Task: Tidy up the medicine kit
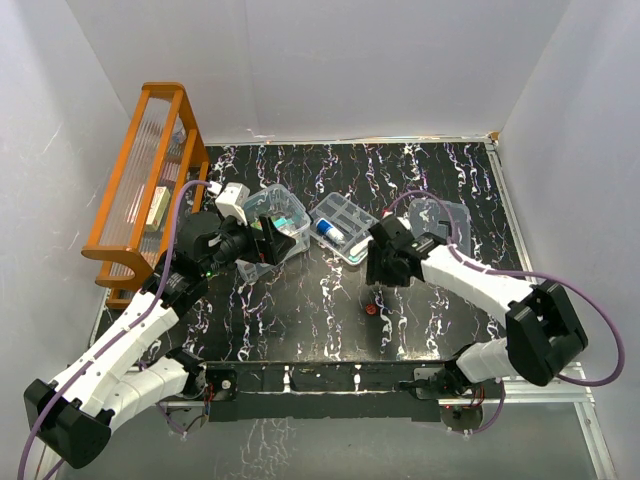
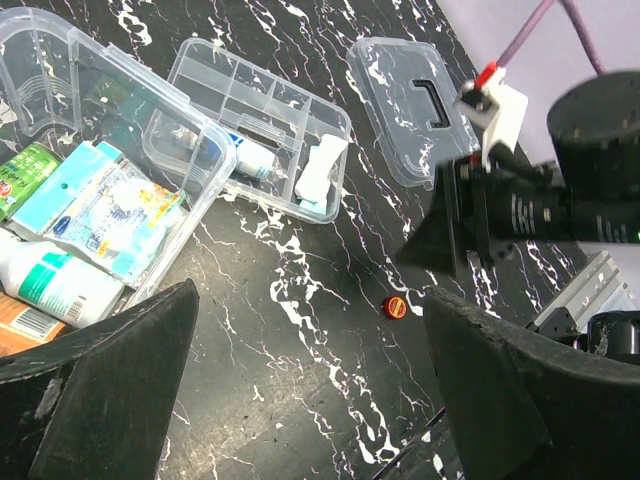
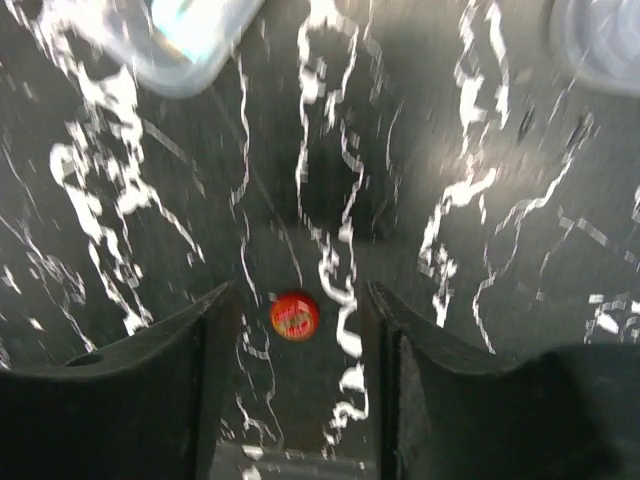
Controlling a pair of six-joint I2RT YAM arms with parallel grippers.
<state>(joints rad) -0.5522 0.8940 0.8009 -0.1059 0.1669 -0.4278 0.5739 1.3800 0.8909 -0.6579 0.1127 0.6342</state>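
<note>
Table (image 1: 300, 330), black with white veining, carries everything. Rack (image 1: 140, 170), orange and slatted, stands along its left edge, reaching toward the back-left corner.

My kit lies in three parts across the back half of the table. The box (image 1: 280, 205) sits open nearest the rack, holding packets (image 2: 110, 215), a white bottle (image 2: 50, 280) and a green carton (image 2: 25, 175). The tray (image 1: 345, 225) sits just beside it toward the middle. It has a white tube (image 2: 255, 158) in one compartment and a white folded piece (image 2: 320, 170) in another. Whether box and tray touch I cannot tell. The lid (image 1: 445, 215) lies flat toward the right edge, apart from the tray, with its dark handle (image 2: 432, 98) facing up.

My left gripper (image 2: 312, 290) hangs over the near side of the box, fingers spread as wide as they go, with nothing between them. My right gripper (image 3: 300, 287) hangs low over the middle of the table, closer to the near edge, its fingers partly spread. Beyond those fingers, on the table toward the near edge, lies a small round red cap (image 3: 294, 315). Neither finger touches it, and bare table shows on each side of it.
</note>
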